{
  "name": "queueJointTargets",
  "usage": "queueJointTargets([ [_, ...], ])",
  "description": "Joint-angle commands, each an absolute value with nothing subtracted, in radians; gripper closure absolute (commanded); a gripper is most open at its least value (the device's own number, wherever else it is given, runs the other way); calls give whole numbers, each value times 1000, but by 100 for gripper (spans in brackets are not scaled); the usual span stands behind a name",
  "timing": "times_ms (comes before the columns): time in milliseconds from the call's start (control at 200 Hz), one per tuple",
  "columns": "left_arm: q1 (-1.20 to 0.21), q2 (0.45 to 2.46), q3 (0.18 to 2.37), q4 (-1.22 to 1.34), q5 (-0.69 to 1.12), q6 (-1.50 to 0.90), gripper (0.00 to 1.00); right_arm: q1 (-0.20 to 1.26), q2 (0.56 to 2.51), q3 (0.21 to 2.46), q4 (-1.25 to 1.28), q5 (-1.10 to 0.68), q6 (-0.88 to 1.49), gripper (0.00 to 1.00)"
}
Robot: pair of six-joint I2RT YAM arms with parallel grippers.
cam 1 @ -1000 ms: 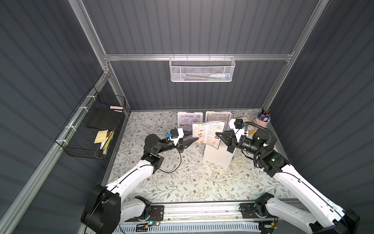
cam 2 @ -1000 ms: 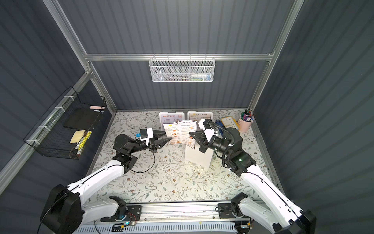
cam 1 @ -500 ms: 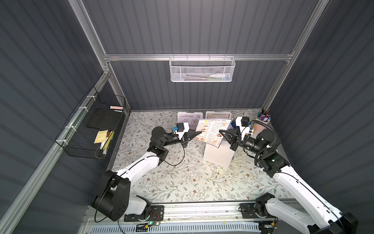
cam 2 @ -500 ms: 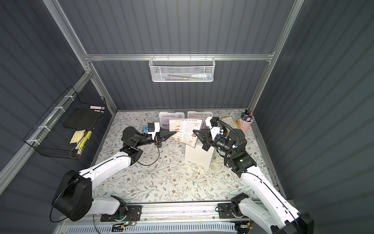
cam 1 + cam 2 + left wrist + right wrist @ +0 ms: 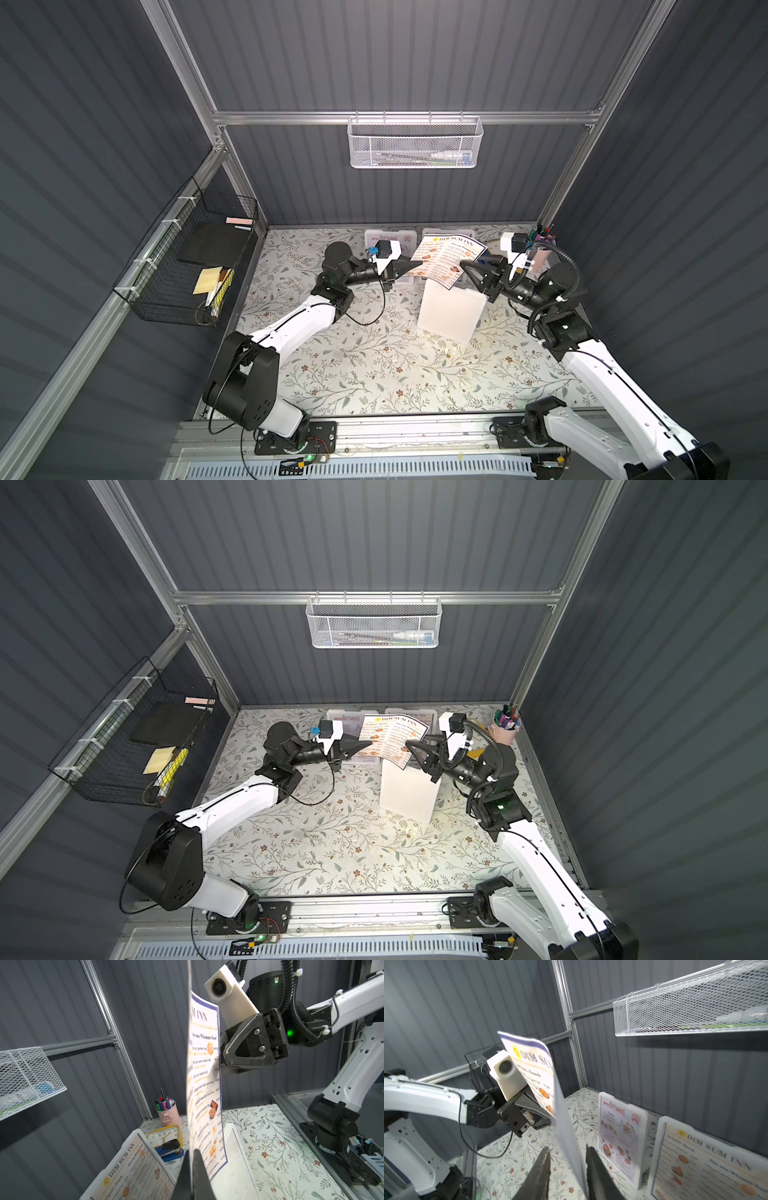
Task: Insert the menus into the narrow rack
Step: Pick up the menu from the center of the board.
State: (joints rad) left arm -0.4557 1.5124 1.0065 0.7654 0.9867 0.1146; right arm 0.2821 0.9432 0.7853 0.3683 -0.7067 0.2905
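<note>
Two grippers meet at one sheet over the middle of the desk [image 5: 374, 374]! In both top views the held menu [image 5: 446, 259] hangs tilted in the air over the top of the white rack [image 5: 451, 311], with the left gripper [image 5: 409, 266] at one side edge and the right gripper [image 5: 409, 746] at the other. Whether its lower corner is inside the rack, I cannot tell.

Left wrist view: the fingertips [image 5: 197, 1159] are pressed together on the sheet's edge, a firm pinch.

Right wrist view: the jaws stand a narrow way apart, the paper running between them. Beyond, the lavender menu [image 5: 618, 1132] and the second Dim Sum Inn menu [image 5: 708, 1167] lean in white holders along the desk's far edge.
</note>
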Motion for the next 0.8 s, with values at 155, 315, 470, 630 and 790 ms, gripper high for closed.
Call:
queueJointTargets([
  [155, -459, 1546, 1069, 702, 1032, 158, 100, 224, 1002, 766, 503, -774, 385, 98],
  [315, -459, 1566, 1081, 717, 1022, 144, 79, 193, 1029, 752, 566, -787, 434, 100],
  [470, -459, 1604, 1113, 722, 1023, 130, 77, 180, 1023, 737, 600, -787, 445, 100],
  [630, -459, 1630, 1138, 724, 1025, 123, 74, 166, 1023, 739, 603, -764, 444, 100],
  [790, -460, 1653, 1165, 724, 1026, 114, 73, 148, 1045, 750, 610, -770, 451, 100],
])
